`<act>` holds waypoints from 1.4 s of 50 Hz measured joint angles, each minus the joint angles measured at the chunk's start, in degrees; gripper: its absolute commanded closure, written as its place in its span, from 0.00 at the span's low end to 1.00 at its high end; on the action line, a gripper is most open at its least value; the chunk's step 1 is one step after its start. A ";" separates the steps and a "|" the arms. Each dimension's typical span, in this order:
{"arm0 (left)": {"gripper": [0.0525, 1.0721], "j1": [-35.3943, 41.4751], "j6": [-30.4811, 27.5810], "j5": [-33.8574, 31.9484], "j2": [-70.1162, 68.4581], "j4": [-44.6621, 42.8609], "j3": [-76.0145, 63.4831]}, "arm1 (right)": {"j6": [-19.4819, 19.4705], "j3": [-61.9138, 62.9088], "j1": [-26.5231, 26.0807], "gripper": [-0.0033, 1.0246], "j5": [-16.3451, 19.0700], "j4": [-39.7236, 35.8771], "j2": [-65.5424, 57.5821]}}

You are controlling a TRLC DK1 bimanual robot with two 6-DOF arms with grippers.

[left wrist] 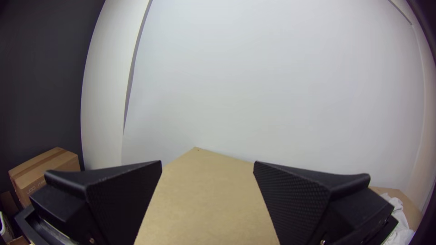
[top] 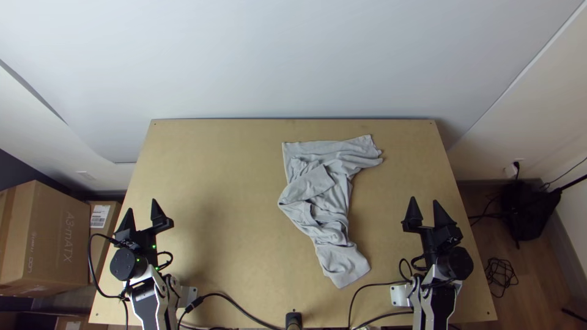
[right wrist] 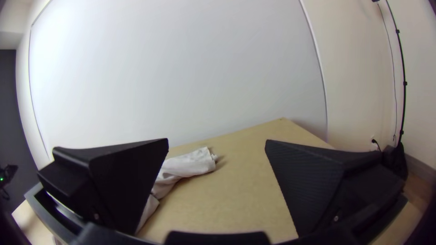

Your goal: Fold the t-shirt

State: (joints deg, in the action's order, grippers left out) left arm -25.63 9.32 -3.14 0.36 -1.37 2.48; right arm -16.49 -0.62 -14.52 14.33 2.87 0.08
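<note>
top view: at far l, cardboard box [top: 49,238] sits beside the table [top: 214,153]. l gripper [top: 142,206] is over the table's l side, fingers wide apart, pointing toward the far edge; l wrist view has bare tabletop btwn them. shirt [top: 333,201] lies just r of the table's ctr, running from near the far edge down toward the near edge. far end is fairly flat w/ a straight hem, mid part is bunched & twisted w/ folds overlapping, near end is a narrow, flatter strip angled a bit r. r gripper [top: 424,200] is over the table's r side, well apart from the shirt, fingers also wide open, w/ tabletop & part of the shirt past them in r wrist view. on the floor at far r, a tangled blk cable [top: 501,274].
</note>
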 measured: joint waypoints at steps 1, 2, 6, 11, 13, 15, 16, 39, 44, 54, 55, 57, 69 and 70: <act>0.05 0.00 0.02 0.00 0.00 -0.11 0.04 | 0.02 0.00 0.00 0.04 0.00 0.00 0.00; 0.05 0.00 0.02 0.00 0.00 0.00 0.00 | 0.02 0.00 0.00 0.04 0.02 0.00 0.00; 0.05 0.00 0.00 0.00 0.00 0.00 0.00 | 0.00 0.00 0.00 0.04 0.00 0.00 0.00; 0.05 0.00 0.00 0.00 0.00 0.00 0.00 | 0.00 0.00 0.00 0.04 0.00 0.00 0.00; 0.05 0.00 0.00 0.02 0.00 0.00 0.00 | 0.00 0.00 0.00 0.04 0.00 0.00 0.00; 0.05 0.00 0.00 0.00 0.00 0.00 0.00 | 0.00 0.00 0.00 0.04 0.00 0.00 0.00; 0.05 0.00 0.00 0.02 0.00 0.00 0.00 | 0.00 0.00 0.00 0.04 0.00 0.00 0.00; 0.05 0.00 0.02 0.02 0.00 0.00 0.00 | 0.00 0.00 0.00 0.04 0.00 0.00 0.00; 0.05 0.00 0.44 0.00 0.00 0.00 0.00 | 0.00 0.00 0.00 0.04 0.00 0.00 0.00; 0.05 2.08 5.81 0.22 0.00 0.00 0.00 | 0.00 0.00 0.17 0.04 0.00 0.00 0.00; 0.05 2.08 5.97 0.22 0.00 0.00 0.00 | 0.00 0.00 0.17 0.04 0.00 0.00 0.00; 0.05 2.05 6.21 0.22 0.00 0.00 -0.02 | 0.00 0.00 0.17 0.04 0.00 0.00 0.00; 0.05 3.06 7.21 0.22 0.00 -0.02 -0.02 | -0.70 0.00 0.17 0.04 -0.07 0.02 0.00; 0.05 3.23 7.19 0.22 0.00 -0.02 -0.02 | -0.74 0.00 0.15 0.04 -0.11 0.00 0.00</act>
State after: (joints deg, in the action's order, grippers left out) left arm -22.39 16.51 -2.92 0.36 -1.39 2.46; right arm -17.23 -0.62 -14.37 14.22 2.87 0.08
